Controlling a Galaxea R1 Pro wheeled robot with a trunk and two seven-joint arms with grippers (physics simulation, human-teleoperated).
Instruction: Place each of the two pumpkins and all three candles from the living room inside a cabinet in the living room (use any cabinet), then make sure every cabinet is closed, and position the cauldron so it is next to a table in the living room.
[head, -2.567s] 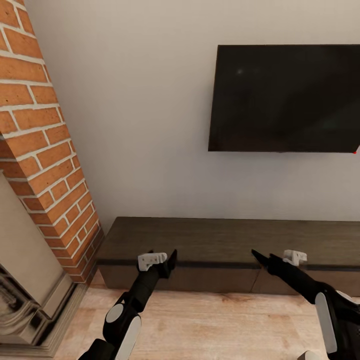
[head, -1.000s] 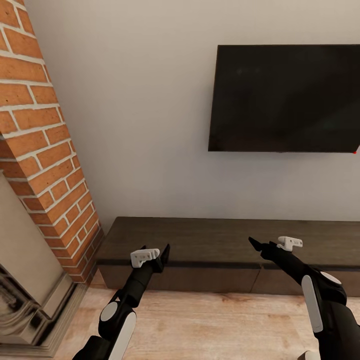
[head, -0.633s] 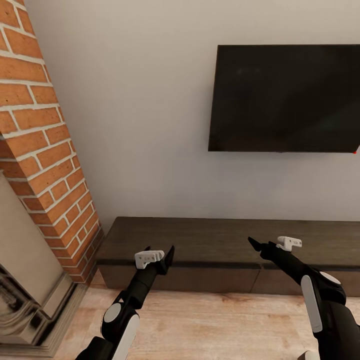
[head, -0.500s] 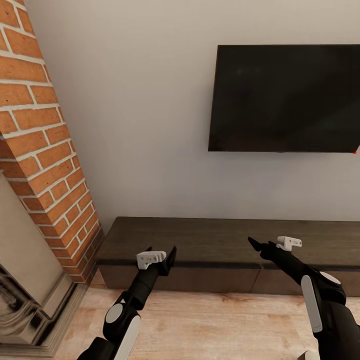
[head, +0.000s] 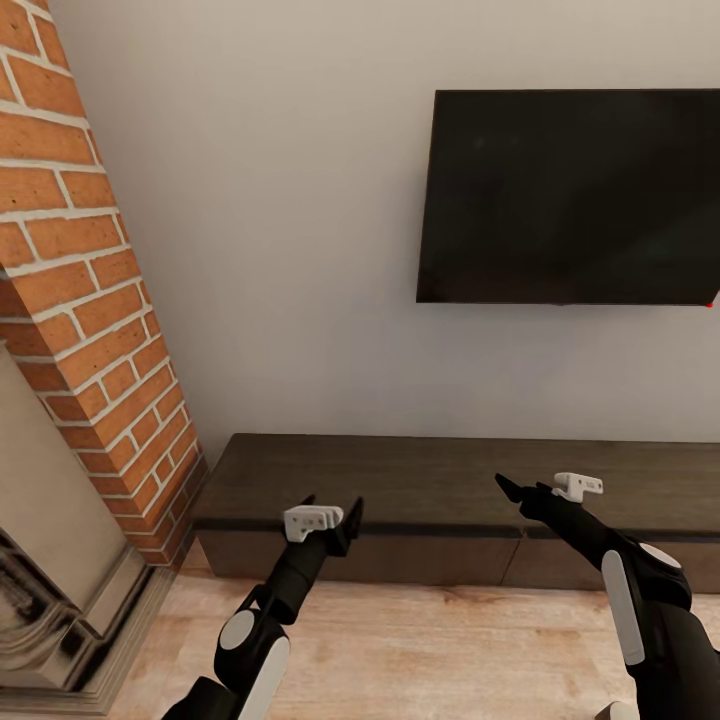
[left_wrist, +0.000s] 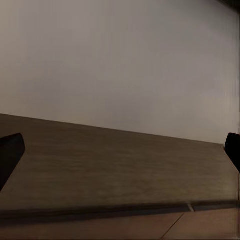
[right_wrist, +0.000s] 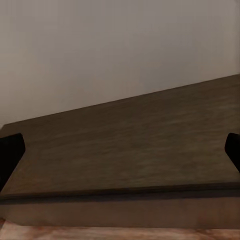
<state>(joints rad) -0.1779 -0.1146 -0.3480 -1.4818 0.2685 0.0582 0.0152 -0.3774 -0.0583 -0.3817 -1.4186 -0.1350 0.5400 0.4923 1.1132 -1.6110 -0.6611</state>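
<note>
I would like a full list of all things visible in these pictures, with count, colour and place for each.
cabinet: one, dark brown, low along the wall, drawer fronts shut
television: one, black, on the wall above the cabinet
brick chimney: one, orange-red, left of the cabinet
fireplace: one, beige, lower left corner
wall: pale grey
floor: light wood
left gripper: black, open, empty, before the cabinet's left part
right gripper: black, open, empty, before the cabinet's right part

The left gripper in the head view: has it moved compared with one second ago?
Yes. The left gripper has shifted toward the right and slightly lower against the cabinet, whose front edge has stayed in place.
</note>
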